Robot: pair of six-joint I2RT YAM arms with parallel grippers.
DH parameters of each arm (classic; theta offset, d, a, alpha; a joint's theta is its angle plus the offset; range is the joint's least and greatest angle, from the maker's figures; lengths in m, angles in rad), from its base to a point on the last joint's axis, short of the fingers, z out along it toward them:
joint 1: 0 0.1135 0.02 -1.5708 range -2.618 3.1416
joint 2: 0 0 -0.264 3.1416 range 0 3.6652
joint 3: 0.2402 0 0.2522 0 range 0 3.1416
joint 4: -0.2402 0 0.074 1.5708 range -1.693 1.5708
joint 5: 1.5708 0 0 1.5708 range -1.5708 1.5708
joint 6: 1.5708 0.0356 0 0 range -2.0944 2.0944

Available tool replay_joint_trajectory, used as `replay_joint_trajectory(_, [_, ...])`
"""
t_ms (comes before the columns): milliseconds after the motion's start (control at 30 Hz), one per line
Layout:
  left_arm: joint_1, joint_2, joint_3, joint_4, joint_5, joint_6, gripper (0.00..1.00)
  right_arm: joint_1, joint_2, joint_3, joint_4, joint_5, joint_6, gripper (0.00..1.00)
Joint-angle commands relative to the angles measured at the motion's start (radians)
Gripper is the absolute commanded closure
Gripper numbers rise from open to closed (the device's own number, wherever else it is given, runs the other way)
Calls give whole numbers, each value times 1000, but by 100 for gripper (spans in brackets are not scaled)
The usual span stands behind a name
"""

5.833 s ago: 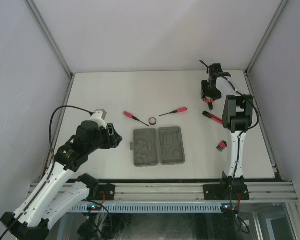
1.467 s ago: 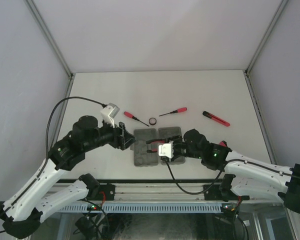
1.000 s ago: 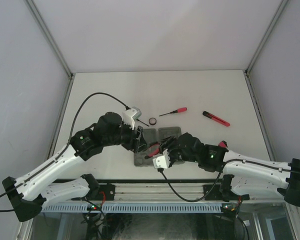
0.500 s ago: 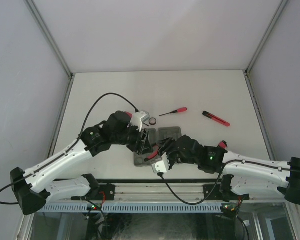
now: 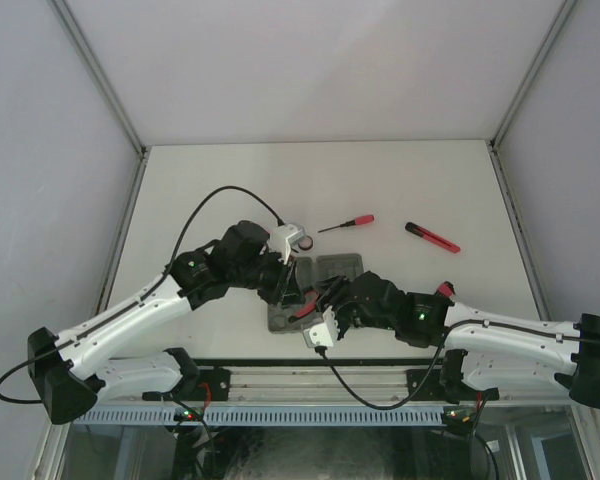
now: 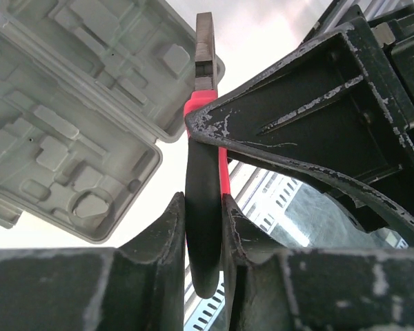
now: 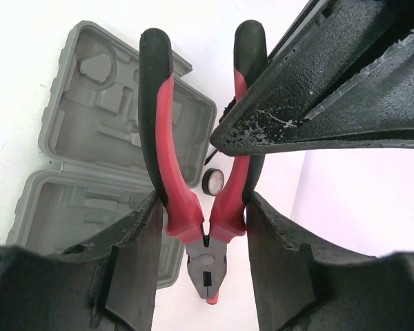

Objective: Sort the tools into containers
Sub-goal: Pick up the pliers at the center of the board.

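Observation:
Red-handled pliers (image 5: 304, 306) hang over the near left part of the grey case (image 5: 346, 264), which lies open. My right gripper (image 7: 201, 224) is shut across both handles just above the pivot, so the pliers (image 7: 172, 176) point nose down. My left gripper (image 6: 203, 207) is shut on the black end of one handle of the pliers (image 6: 201, 172), and the case (image 6: 69, 124) shows below it. A red-handled screwdriver (image 5: 346, 223), a black ring (image 5: 305, 243) and a slim red-black stick tool (image 5: 432, 237) lie beyond the case. The left arm hides the area left of the ring.
A small red comb-like piece (image 5: 443, 289) peeks out beside the right forearm. Both arms cross over the case, and the two grippers are almost touching. The table is bounded by grey walls and an aluminium rail (image 5: 320, 380) at the near edge.
The left arm has swung right over the case and its jaws have closed on one pliers handle. The right gripper, holding the pliers, has risen and moved from the back right of the table to over the case.

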Motion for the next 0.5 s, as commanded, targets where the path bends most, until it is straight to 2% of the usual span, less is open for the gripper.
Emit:
replay_joint_trajectory(0, [-6,-3,37,30,26,17,82,12,-7,58,89,-2,-15,99])
replay_joint_trajectory(100, [-6,-9,38,29,4,16,94,12,-10,58,87,-4,-3,90])
replay_joint_trajectory(167, [-6,-14,38,24,-9,16,100,12,-16,57,85,-10,6,79])
replay_joint_trajectory(233, [-6,-19,38,23,-14,14,100,13,-23,51,93,-19,13,63])
replay_joint_trajectory(300, [-6,-27,34,23,-19,11,100,12,-32,45,100,-27,18,56])
replay_joint_trajectory(467, [-5,-45,18,16,-50,9,100,12,-49,40,102,-25,43,28])
